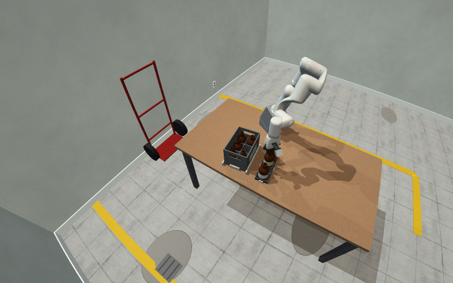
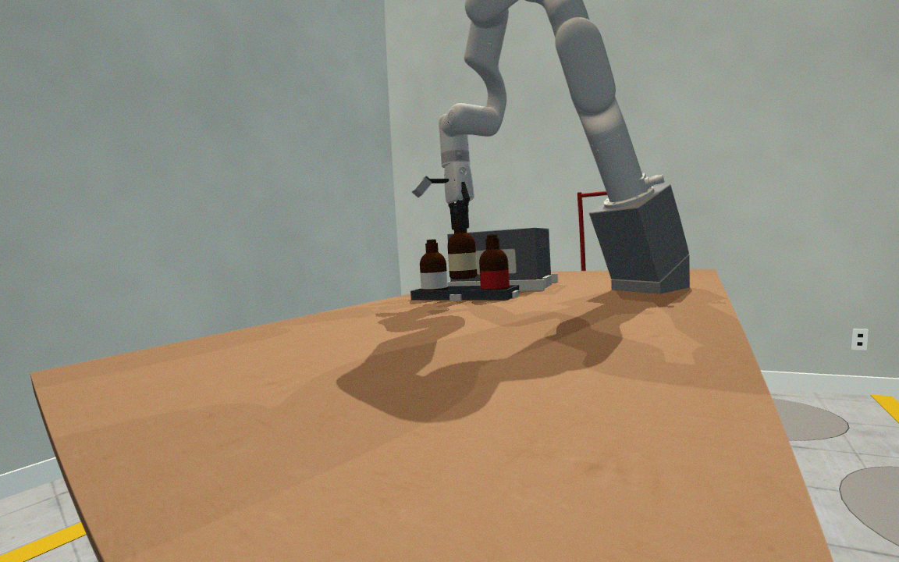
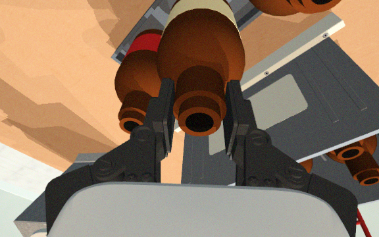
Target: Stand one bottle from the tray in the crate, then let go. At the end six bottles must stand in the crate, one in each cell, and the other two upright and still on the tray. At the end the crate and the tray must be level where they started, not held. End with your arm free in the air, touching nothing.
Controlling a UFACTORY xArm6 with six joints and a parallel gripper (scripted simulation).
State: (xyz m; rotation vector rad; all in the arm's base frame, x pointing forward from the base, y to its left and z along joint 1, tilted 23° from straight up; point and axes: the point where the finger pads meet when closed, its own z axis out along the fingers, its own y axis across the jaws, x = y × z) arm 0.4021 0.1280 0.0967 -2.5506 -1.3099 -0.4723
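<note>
1. We see the hand [image 3: 199, 108] clamped on the neck of the cream-labelled bottle [image 2: 462, 254], its fingers pressed to either side just below the lip.
2. That bottle hangs upright with its base lifted a little above the tray [image 2: 431, 294], between the white-labelled bottle [image 2: 433, 267] and the red-labelled bottle [image 2: 494, 264], both of which stand on the tray.
3. The gaps to these two neighbours are narrow; the red-labelled one sits just beside the held bottle in the wrist view.
4. The crate [image 1: 229, 151] stands just beside the tray, near a long edge of the tabletop [image 1: 326, 190].
5. Above the crate the space is open; a wide stretch of tabletop lies on the tray's far side from it.
6. From the top view we count bottles in the crate only roughly; its walls hide the lower cells, so we cannot tell which cell is free.
7. In the exterior view the bottles cover only part of the crate, and the arm's grey pedestal [image 2: 676, 275] stands near it.
8. The wrist view cuts off the bottle bodies and shows only part of the crate wall.
</note>
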